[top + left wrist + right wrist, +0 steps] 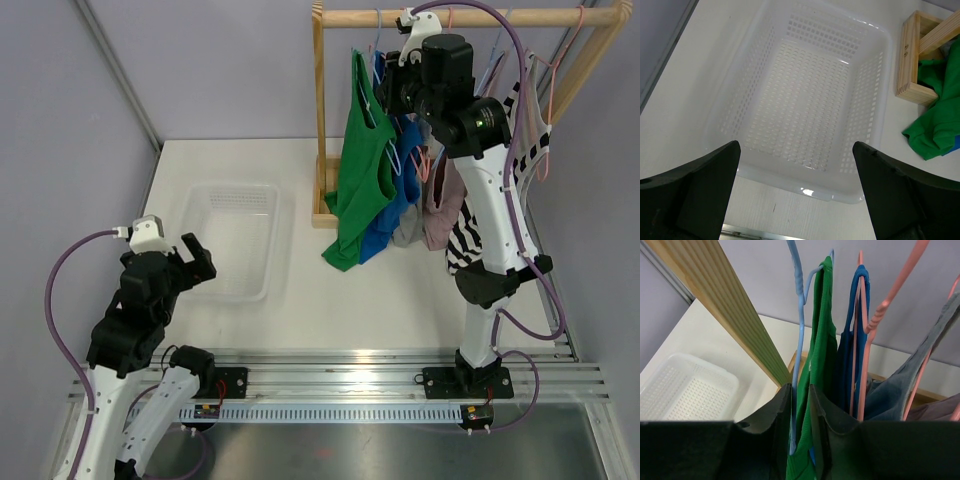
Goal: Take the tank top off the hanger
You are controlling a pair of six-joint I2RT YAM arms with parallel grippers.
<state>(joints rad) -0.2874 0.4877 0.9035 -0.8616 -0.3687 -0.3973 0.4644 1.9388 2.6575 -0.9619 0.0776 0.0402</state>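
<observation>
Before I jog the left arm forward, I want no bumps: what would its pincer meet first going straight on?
Most likely the white basket, which lies straight ahead of the open left pincer. Which part of it the pincer would meet is unclear.

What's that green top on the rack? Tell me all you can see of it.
A green tank top of soft ribbed-looking cloth hangs by its narrow straps from a light blue hanger on the wooden rail, leftmost of the garments, against a blue top. Its crumpled hem reaches the white table. The right gripper straddles its strap and hanger; whether it pinches them is unclear.
</observation>
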